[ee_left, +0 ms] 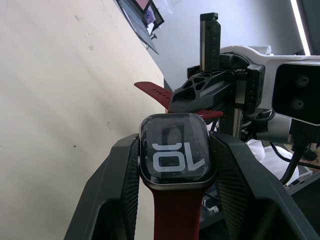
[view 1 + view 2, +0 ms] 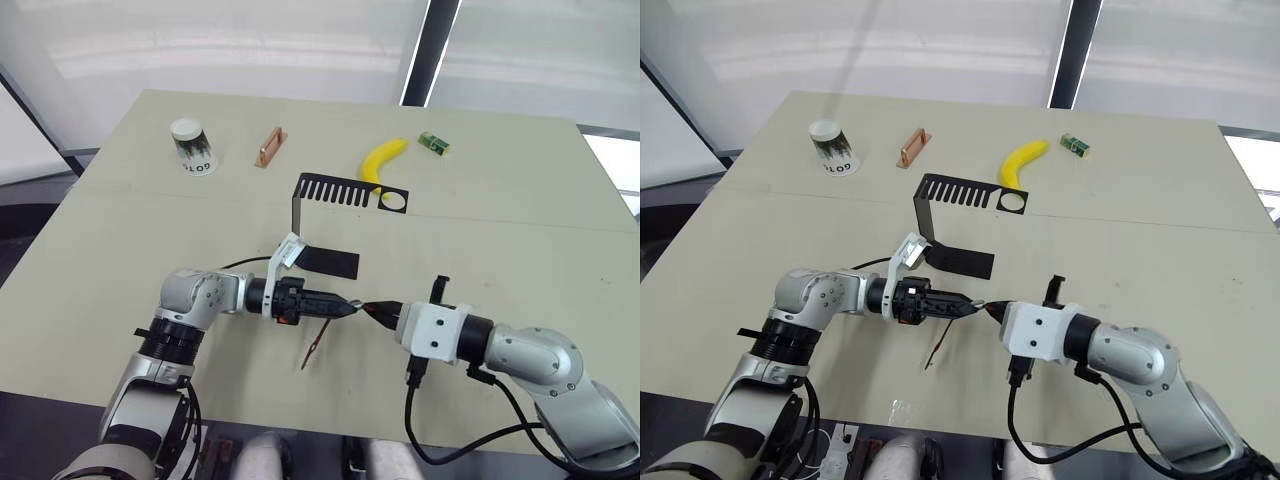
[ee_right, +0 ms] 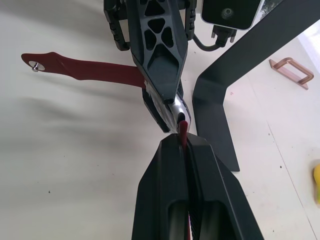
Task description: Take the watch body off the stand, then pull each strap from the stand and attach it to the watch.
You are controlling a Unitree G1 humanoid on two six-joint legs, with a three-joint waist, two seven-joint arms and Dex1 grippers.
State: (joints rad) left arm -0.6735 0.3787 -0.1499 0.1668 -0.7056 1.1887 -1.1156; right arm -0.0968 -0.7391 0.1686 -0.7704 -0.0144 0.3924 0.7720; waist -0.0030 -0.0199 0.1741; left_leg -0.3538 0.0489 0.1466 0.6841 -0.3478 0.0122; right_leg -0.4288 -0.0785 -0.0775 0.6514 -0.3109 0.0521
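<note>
Over the near middle of the table my left gripper pinches the watch body, one strap dangling from it. Tip to tip with it, my right gripper is clamped on the second strap. Behind them stands the stand.

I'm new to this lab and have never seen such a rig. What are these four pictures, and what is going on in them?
The two wide pictures come from the robot's head, looking down over its arms at a table. The other two come from cameras on its wrists. The left gripper holds the watch body, with one maroon strap already on it. The right gripper pinches the second strap against the watch. Behind them stands the black stand, and farther back lie a paper cup, a copper handle, a banana and a small green box.
</note>
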